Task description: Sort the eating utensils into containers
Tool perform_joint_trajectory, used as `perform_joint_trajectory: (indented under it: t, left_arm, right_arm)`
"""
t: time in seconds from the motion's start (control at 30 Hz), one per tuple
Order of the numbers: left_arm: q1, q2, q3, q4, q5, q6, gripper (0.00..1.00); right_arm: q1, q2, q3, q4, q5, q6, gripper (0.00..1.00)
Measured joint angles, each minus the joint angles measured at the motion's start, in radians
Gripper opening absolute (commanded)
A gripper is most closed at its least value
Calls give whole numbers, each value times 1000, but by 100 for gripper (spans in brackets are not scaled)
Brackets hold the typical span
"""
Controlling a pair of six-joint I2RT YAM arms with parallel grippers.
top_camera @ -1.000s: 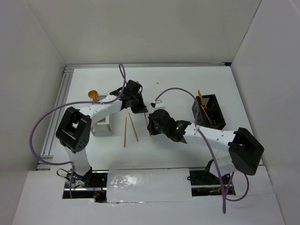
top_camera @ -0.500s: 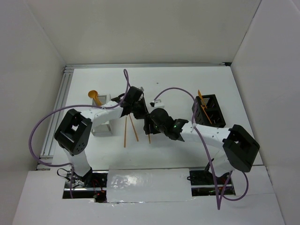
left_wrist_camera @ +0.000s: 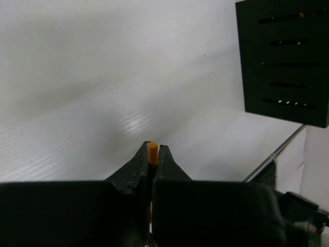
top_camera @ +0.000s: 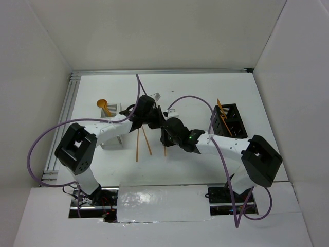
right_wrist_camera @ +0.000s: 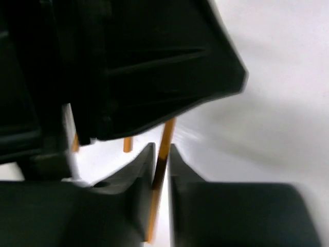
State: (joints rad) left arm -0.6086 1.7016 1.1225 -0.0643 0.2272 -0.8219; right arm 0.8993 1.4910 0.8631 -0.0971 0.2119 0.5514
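Observation:
My left gripper (top_camera: 156, 120) is shut on the tip of a thin orange stick (left_wrist_camera: 152, 152). My right gripper (top_camera: 166, 137) sits right against it, its jaws closed around an orange stick (right_wrist_camera: 162, 154) that runs up under the left gripper's dark body; I cannot tell whether it is the same stick. Its lower end pokes out below the right gripper (top_camera: 164, 150). Two more orange sticks (top_camera: 138, 145) lie on the table to the left. The white caddy (top_camera: 111, 140) holds an orange spoon (top_camera: 103, 104). The black caddy (top_camera: 230, 122) holds orange forks (top_camera: 222, 114).
The left arm crosses over the white caddy and hides part of it. The black caddy's slotted wall (left_wrist_camera: 285, 56) shows at the upper right of the left wrist view. White walls enclose the table; a metal rail (top_camera: 61, 128) runs along its left edge.
My left gripper has moved right and down to meet the right gripper. The right gripper has shifted slightly, and the stick between them now hangs below it.

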Motion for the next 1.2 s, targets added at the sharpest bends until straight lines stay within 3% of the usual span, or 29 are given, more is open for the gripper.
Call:
perform_joint_trajectory:
  t: [0.03, 0.1, 0.13, 0.17, 0.2, 0.5, 0.67, 0.83, 1.03, 1.2]
  left_arm:
    - [0, 0, 0, 11, -1, 5, 8]
    - [2, -8, -11, 23, 2, 11, 26]
    - [3, -13, -19, 39, -4, 8, 64]
    - [4, -16, -22, 41, 0, 16, 75]
    - [5, -19, -23, 36, -16, 29, 97]
    - [71, -27, 133, -71, -27, 60, 100]
    - [185, -39, 244, -88, 14, 89, 100]
    - [300, -92, 220, -100, 35, 100, 100]
    - [358, -211, 68, -104, 71, 141, 100]
    - [363, -256, 35, -94, 82, 160, 100]
  right_arm:
    - [2, 1, 0, 2, -11, -4, 0]
    - [-2, 2, -2, 0, -3, 5, 0]
    - [-6, 2, -3, 5, -5, 9, 0]
    - [-6, 1, -5, 7, 2, 5, 0]
    - [-8, -3, -7, 4, 8, 5, 0]
    - [-27, -35, -76, 22, 26, -13, 0]
    - [-28, -62, -117, 13, 11, -29, 0]
    - [-56, -141, -111, -36, 35, -44, 0]
    - [-266, -257, -42, -102, 138, -101, 0]
    - [-470, -378, -12, -77, 359, -172, 0]
